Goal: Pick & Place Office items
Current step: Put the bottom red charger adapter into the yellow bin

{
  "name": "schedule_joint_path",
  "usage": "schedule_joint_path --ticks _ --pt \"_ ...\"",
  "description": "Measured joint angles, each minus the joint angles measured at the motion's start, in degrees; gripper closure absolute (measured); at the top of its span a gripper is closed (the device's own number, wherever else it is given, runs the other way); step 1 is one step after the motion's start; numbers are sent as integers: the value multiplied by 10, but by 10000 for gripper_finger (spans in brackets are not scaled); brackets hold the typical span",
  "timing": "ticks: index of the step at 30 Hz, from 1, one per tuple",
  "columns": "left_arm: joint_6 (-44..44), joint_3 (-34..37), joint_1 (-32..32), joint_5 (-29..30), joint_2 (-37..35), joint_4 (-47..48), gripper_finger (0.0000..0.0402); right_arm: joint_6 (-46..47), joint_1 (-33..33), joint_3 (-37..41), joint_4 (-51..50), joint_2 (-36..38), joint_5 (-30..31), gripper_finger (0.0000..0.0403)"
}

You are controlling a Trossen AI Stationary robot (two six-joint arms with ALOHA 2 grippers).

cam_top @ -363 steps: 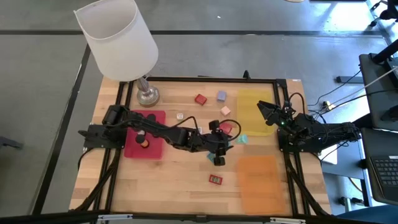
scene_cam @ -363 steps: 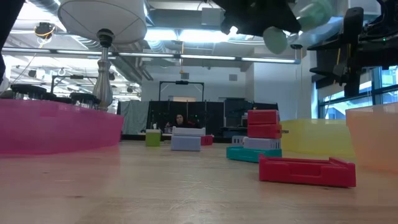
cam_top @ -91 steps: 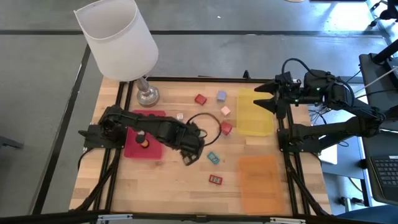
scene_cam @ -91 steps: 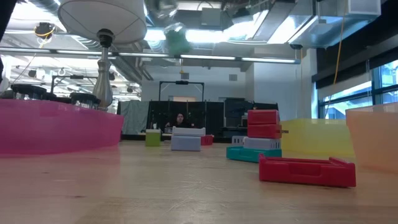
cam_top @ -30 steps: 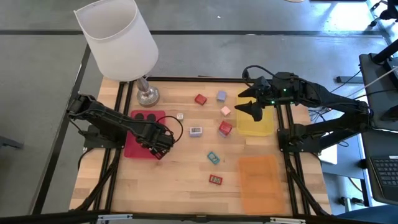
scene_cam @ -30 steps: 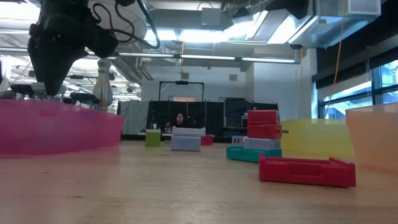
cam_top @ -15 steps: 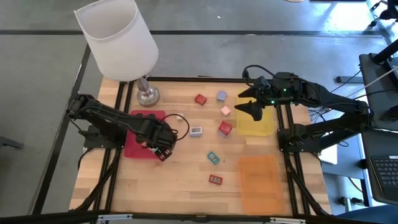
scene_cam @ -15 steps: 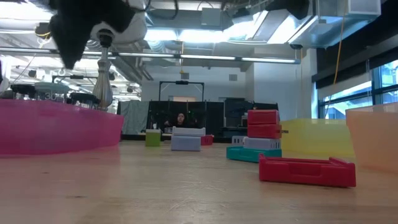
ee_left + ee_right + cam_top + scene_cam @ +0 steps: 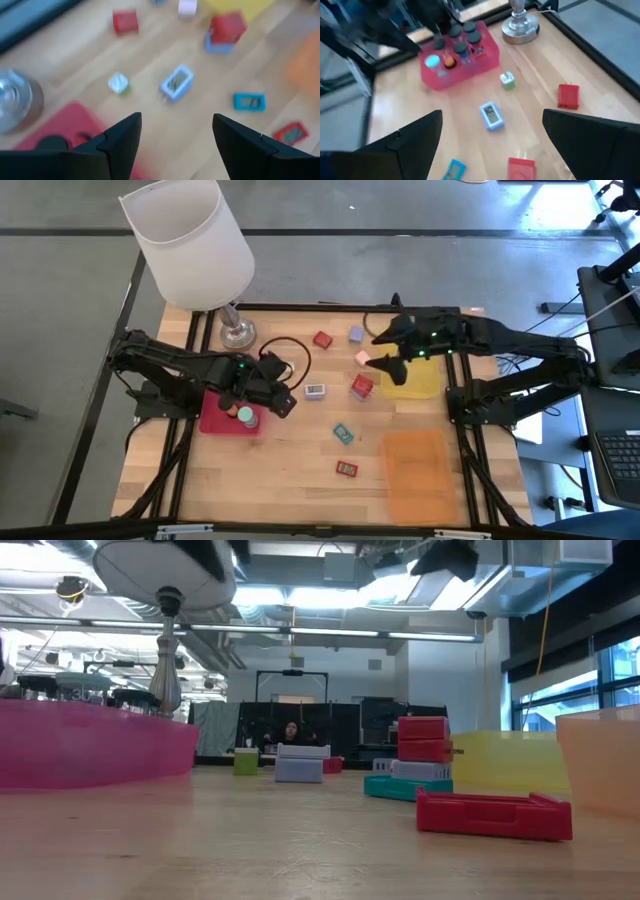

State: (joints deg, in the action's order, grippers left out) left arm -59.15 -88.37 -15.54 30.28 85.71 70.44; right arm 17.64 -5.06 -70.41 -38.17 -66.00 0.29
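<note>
The small office items lie on the wooden table: a red block point(image 9: 322, 339), a lavender block point(image 9: 356, 334), a pink block point(image 9: 362, 358), a red block on a light blue piece point(image 9: 362, 386), a white-blue rectangle point(image 9: 315, 390), a teal rectangle point(image 9: 342, 433) and a red rectangle point(image 9: 346, 469). A teal round piece point(image 9: 247, 417) and an orange one point(image 9: 232, 410) sit in the red tray point(image 9: 215, 420). My left gripper point(image 9: 285, 402) is open and empty, above the table just right of the tray. My right gripper point(image 9: 378, 348) is open and empty, above the pink block.
A white-shaded lamp point(image 9: 190, 245) stands on its silver base point(image 9: 238, 333) at the far left. A yellow bin point(image 9: 412, 360) and an orange bin stand on the right. A small white-green piece point(image 9: 507, 79) lies near the tray. Bare wood runs along the near edge.
My left gripper has risen from the red tray and gone toward the table's right and far edges. The teal round piece now shows in the tray where the gripper was. My right gripper has gone a little toward the table's left, over the pink block.
</note>
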Motion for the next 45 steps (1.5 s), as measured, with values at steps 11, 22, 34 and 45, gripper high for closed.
schedule_joint_path --ticks 11,22,34,45 --pt "49 -80 -39 100 0 1 160 -112 55 0 -2 -94 38 55" --pt "130 -89 -50 126 -45 15 160 28 57 0 -40 -193 131 55" --pt "112 -89 -45 209 -110 9 160 159 54 0 -93 -267 132 55" --pt "102 -89 -45 228 -111 -2 160 184 54 0 -94 -300 154 55"
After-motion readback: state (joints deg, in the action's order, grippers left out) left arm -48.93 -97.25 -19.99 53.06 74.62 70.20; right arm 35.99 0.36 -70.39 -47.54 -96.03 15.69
